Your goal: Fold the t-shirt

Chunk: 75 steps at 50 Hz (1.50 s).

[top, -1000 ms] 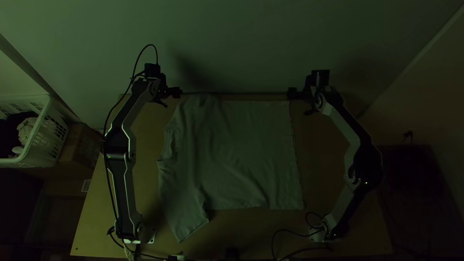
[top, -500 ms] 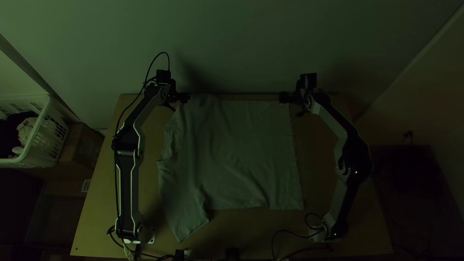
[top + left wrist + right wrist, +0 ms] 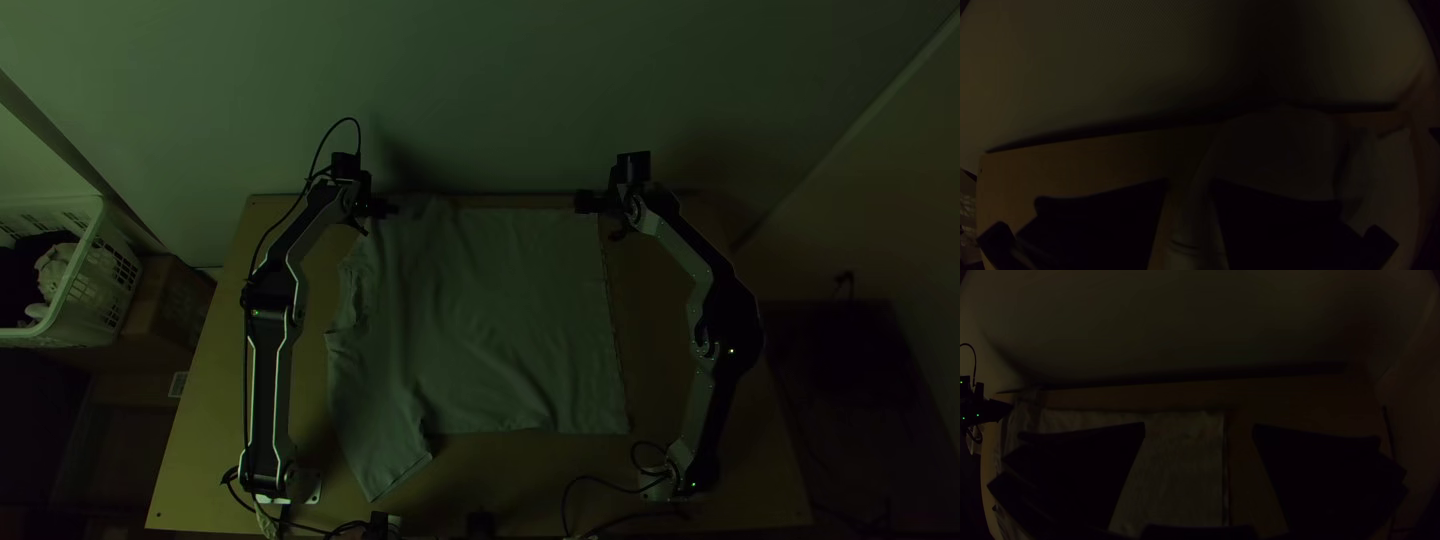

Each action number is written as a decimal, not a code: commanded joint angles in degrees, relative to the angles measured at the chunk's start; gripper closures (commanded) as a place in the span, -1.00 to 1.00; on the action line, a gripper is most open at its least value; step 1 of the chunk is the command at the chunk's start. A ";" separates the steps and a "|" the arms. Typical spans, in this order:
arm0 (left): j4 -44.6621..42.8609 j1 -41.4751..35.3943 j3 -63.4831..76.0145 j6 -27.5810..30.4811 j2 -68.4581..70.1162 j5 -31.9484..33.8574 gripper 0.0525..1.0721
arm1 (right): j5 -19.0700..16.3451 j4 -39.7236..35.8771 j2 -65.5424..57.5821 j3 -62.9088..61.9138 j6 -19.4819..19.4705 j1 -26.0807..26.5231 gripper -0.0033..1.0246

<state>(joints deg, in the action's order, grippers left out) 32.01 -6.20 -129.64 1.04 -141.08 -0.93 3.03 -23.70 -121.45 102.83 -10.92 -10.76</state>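
While t-shirt [image 3: 500,320] lies spread on tabletop [image 3: 210,420], all folding looks to remain; left pincer [image 3: 1189,180] parted narrowly, right pincer [image 3: 1199,425] wide near hem corner [image 3: 1216,421].

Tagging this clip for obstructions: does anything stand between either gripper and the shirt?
Nothing visible does. The left gripper and right gripper, both open, are by the shirt's far edge, with only a gap to the cloth. The basket is beyond the left arm, out of the way.
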 commanded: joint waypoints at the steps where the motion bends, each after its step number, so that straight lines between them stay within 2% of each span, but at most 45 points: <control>1: 0.42 -0.57 -1.49 1.51 -1.75 -0.04 0.75 | -0.04 -1.43 -2.21 1.59 -1.39 0.04 -0.92; 3: 0.42 -0.57 -1.49 1.51 -1.75 -0.04 0.76 | -0.04 -2.31 -2.57 2.03 -1.39 -0.05 -0.92; 6: 0.33 -0.57 -1.49 1.69 -1.75 -0.13 0.96 | 0.05 -3.98 -3.09 3.08 -1.74 -0.22 -0.92; 14: -0.11 -0.04 -1.49 1.60 -1.40 -0.04 0.95 | 0.05 -8.73 -5.91 7.30 -2.44 -0.13 -0.92; 29: 1.56 0.48 -1.22 0.81 0.80 0.05 0.95 | -0.04 -10.49 -13.02 15.65 -4.38 0.92 -0.89; 38: 2.88 1.10 -1.14 0.54 1.07 0.05 0.95 | -0.04 -16.37 -19.70 26.20 -6.75 1.10 -0.86; 45: 3.50 1.45 -1.05 0.46 1.15 0.05 0.95 | -0.04 -16.20 -21.73 27.87 -7.45 1.10 -0.85; 51: 3.50 1.71 -1.05 0.10 1.24 -0.04 0.95 | -0.04 -16.02 -23.04 28.22 -7.54 0.92 -0.70; 58: 3.59 1.89 -1.05 0.10 1.42 -0.04 0.95 | -0.04 -16.20 -23.57 28.13 -7.54 0.75 -0.67; 60: 3.59 1.89 -1.05 0.10 1.42 -0.04 0.95 | -0.04 -16.20 -23.66 28.22 -7.63 0.75 -0.52; 64: 3.59 1.80 -1.05 -0.25 1.42 -0.04 0.95 | -0.04 -15.93 -24.10 28.22 -7.45 0.75 0.07; 68: 3.67 1.63 -1.05 -0.34 1.51 -0.04 0.95 | -0.04 -15.85 -24.45 28.22 -7.45 0.83 0.40; 72: 3.94 1.45 -1.05 -0.51 1.59 -0.04 0.95 | 0.05 -15.67 -24.36 28.22 -7.45 1.01 0.95; 75: 4.20 1.36 -1.05 -0.60 1.68 -0.04 0.95 | 0.05 -15.32 -24.36 28.31 -7.63 1.10 0.94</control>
<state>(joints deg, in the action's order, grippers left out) 34.17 -5.34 -129.99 1.28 -140.94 -0.69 3.18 -39.44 -143.96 129.82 -17.39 -10.00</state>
